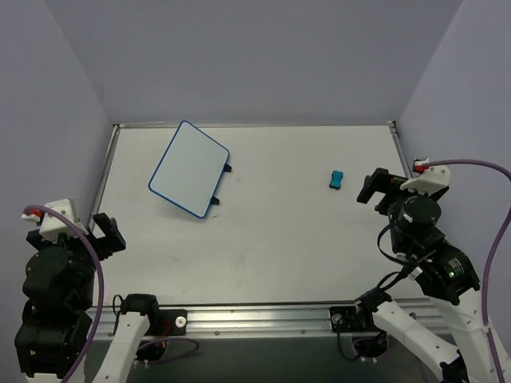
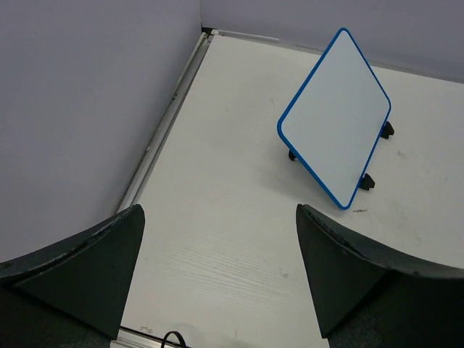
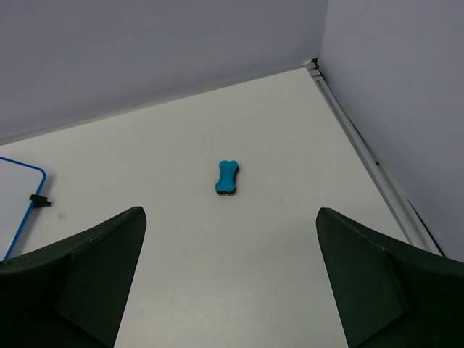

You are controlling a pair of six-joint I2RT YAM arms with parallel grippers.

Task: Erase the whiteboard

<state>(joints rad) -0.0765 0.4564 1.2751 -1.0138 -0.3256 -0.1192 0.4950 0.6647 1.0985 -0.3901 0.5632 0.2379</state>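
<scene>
The overhead view alone takes in everything at once. The whiteboard (image 1: pixel 190 169) sits in the upper left of the frame, turned on a slant, with two black feet along its right edge. The small blue eraser (image 1: pixel 337 179) lies right of centre on the table (image 1: pixel 279 255), well apart from the board. My left gripper (image 1: pixel 106 234) is at the lower left and my right gripper (image 1: pixel 374 188) at the middle right, near the eraser.

My left wrist camera shows the board (image 2: pixel 335 116) whole in the upper right of its frame, propped on its feet and leaning back. Its face looks plain white, though faint marks might not show at this angle. The eraser is outside this view. The board is well beyond my left gripper (image 2: pixel 220 243), whose jaws stand wide apart with nothing between them.

My right wrist camera catches only a corner of the board (image 3: pixel 16 194) at the left edge, with one black foot. The eraser (image 3: pixel 227 177) lies at centre frame, ahead of my right gripper (image 3: pixel 230 250). Its jaws are also spread wide and hold nothing.
</scene>
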